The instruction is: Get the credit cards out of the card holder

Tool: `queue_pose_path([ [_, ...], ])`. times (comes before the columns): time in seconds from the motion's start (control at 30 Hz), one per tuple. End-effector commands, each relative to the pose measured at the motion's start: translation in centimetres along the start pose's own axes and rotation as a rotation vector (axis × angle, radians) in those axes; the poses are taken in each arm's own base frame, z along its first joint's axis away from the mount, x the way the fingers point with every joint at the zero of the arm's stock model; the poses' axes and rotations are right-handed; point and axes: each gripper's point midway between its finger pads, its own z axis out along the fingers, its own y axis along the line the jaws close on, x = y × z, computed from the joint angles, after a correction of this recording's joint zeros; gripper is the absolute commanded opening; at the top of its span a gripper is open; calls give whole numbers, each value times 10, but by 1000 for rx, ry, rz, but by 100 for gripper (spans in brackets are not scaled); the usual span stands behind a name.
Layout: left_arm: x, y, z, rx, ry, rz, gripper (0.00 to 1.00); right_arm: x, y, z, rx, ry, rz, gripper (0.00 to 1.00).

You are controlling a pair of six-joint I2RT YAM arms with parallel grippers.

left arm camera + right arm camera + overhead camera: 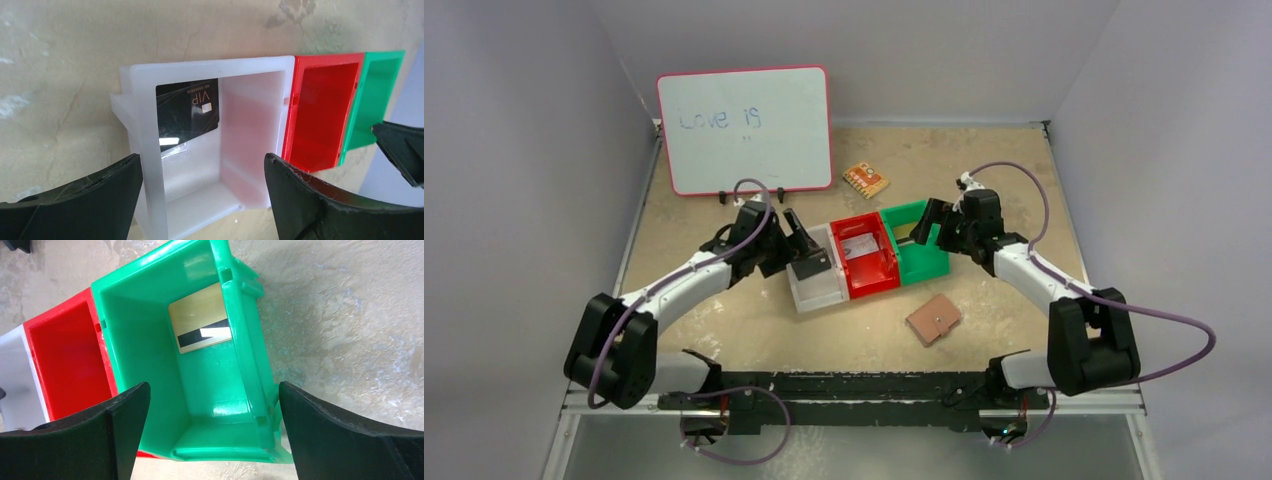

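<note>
The card holder lies closed on the table, tan-brown, with its snap tab on top, in front of the bins. A black VIP card lies in the white bin; it also shows in the top view. A gold card with a black stripe lies in the green bin. A pale card lies in the red bin. My left gripper is open and empty over the white bin. My right gripper is open and empty over the green bin.
The white bin, the red bin and the green bin stand side by side mid-table. An orange patterned packet lies behind them. A whiteboard stands at the back left. Grey walls close in three sides.
</note>
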Motion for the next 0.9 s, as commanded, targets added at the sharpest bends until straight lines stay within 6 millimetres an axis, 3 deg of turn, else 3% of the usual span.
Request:
queue_pose_path([
  [0.0, -43, -34, 4, 32, -120, 64, 87, 5, 24, 4, -115, 27, 62, 100],
  [0.33, -77, -48, 35, -45, -161, 144, 88, -26, 31, 21, -92, -11, 130, 100],
  [0.63, -88, -40, 55, -126, -167, 170, 89, -42, 26, 32, -40, -46, 163, 100],
  [0.87, -104, -46, 64, -141, -179, 189, 89, -54, 30, 35, -37, -55, 146, 100],
])
